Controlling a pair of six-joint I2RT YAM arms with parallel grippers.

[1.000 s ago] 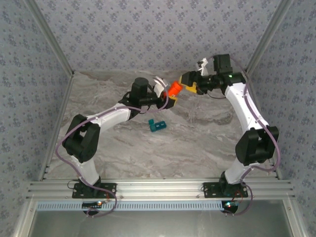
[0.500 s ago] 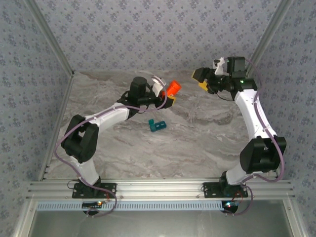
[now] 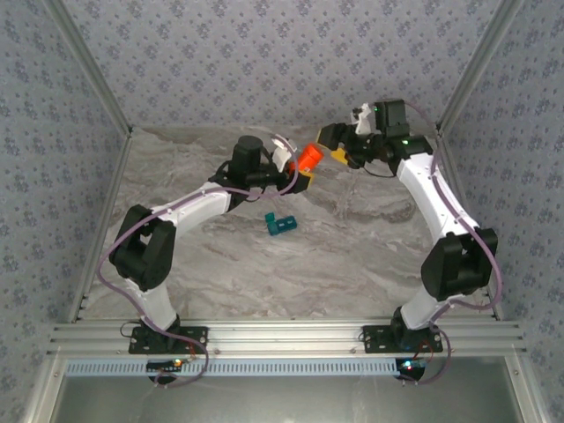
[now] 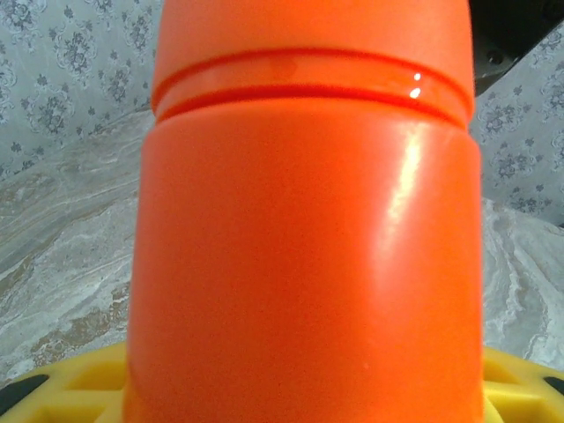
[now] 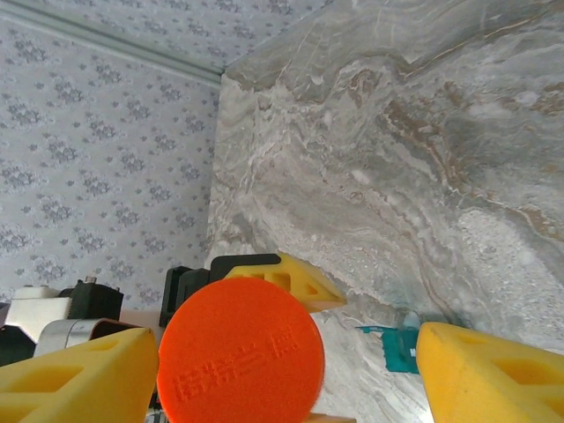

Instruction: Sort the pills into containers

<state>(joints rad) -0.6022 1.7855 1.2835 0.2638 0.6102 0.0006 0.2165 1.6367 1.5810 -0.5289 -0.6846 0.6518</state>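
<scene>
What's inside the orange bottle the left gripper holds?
Nothing inside can be seen: the orange bottle is opaque and its cap is on, covering any contents.

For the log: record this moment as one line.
left end effector: gripping orange bottle; right end effector: open, facing cap; pill box: on table

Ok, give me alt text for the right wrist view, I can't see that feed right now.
The orange bottle, round cap toward the camera, shows at bottom centre between the open yellow fingers of the right end effector. Beyond it the teal pill box lies on the marble table.
</scene>
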